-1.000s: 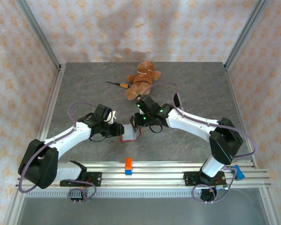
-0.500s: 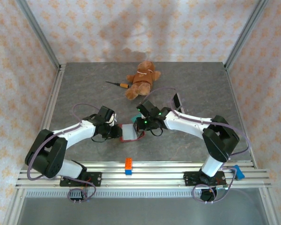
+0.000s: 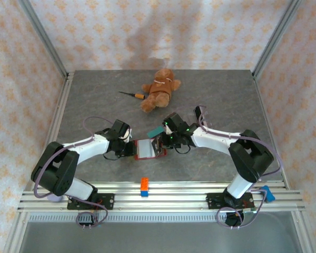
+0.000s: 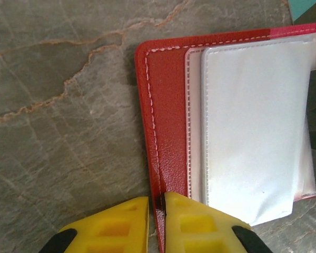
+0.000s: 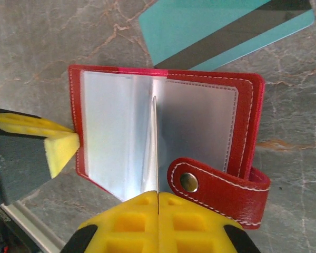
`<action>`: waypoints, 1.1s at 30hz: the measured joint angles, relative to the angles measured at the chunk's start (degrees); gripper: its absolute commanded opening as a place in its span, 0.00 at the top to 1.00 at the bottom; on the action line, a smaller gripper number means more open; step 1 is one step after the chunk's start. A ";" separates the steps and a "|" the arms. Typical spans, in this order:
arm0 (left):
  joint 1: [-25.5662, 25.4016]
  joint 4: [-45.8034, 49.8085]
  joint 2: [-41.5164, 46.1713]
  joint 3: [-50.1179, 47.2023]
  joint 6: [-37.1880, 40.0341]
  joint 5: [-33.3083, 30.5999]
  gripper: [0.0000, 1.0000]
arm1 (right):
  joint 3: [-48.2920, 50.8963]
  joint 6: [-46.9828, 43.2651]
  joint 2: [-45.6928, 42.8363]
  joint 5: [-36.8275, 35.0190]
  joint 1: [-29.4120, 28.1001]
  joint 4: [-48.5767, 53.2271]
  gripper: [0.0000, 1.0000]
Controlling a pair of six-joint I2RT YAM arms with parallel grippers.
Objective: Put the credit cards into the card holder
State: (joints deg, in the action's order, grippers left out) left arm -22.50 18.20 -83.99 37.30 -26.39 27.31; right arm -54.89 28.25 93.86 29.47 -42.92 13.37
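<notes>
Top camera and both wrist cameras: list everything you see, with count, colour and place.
card holder: 1, dark red, lying open at the table's centre
credit card: 1, teal with dark stripe, at the holder's far edge
teddy bear: 1, brown, far centre of the table
screwdriver: 1, orange handle, just left of the bear
block: 1, orange over blue, on the near rail
stand: 1, clear holding a dark card, beside the right arm
table: 1, grey marbled
left tool: 1, yellow-tipped, slightly open at the holder's cover edge
right tool: 1, yellow-tipped, shut on a clear sleeve of the holder
</notes>
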 measured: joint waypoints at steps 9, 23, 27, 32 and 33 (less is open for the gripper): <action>0.00 0.61 -0.94 0.98 0.87 0.02 0.89 | 4.39 1.20 -2.73 6.91 3.74 -5.95 1.00; 0.00 0.68 -1.20 1.16 1.03 0.04 0.89 | 6.45 4.09 2.95 16.68 6.08 -13.51 1.00; 0.00 0.74 -1.25 1.18 1.01 0.04 0.89 | 6.93 4.09 2.97 17.77 7.13 -13.90 1.00; 0.00 0.74 -1.29 1.18 1.01 0.04 0.89 | 7.50 3.89 2.97 18.60 8.00 -14.32 1.00; 0.00 0.74 -1.29 1.18 1.01 0.04 0.89 | 7.58 3.87 2.97 18.67 8.11 -14.36 1.00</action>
State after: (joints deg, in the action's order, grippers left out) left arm -22.50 18.94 -85.27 38.48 -25.39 27.35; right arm -47.31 32.12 96.84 48.14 -34.81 -0.99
